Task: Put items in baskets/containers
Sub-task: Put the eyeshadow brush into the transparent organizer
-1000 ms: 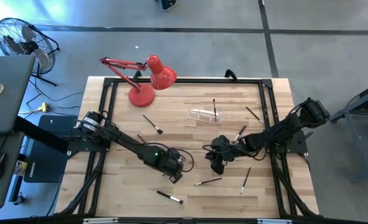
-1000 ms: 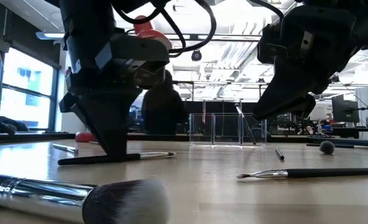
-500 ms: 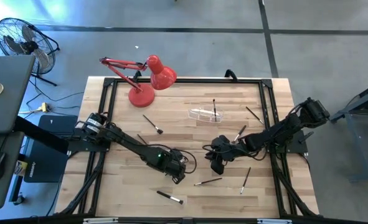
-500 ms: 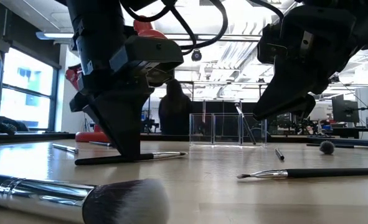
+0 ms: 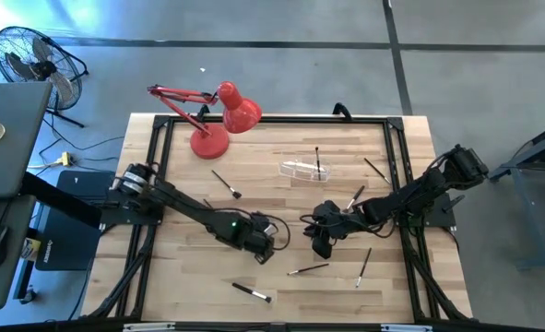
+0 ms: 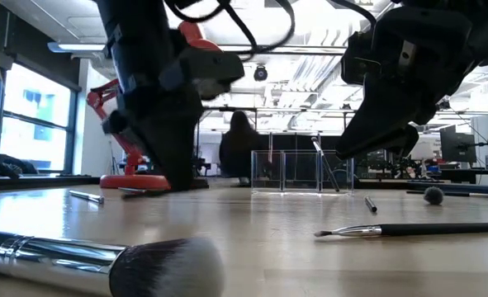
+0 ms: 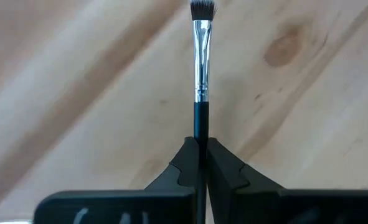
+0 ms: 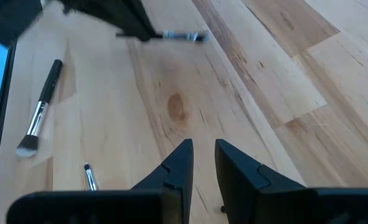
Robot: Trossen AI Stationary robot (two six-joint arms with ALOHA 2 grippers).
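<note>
A pale wooden counter [image 5: 189, 277] stands on grey floor, a red lamp [image 5: 219, 120] at its far edge. The left hand [image 7: 200, 163] is clamped on a thin brush [image 7: 200, 74]. The right hand [image 8: 200, 163], fingers slightly apart, holds nothing. Other brushes [image 5: 307, 269] lie scattered; a clear holder [image 5: 303, 169] sits mid-counter.

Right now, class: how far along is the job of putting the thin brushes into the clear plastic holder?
Done: one dark-handled brush stands in the clear plastic holder. In hand: the left gripper is shut on a black-handled brush with a silver ferrule, lifted off the wooden table. The right gripper hangs empty and slightly parted above the table. Left: several brushes lie loose, including a thick fluffy brush and a thin pointed brush.
</note>
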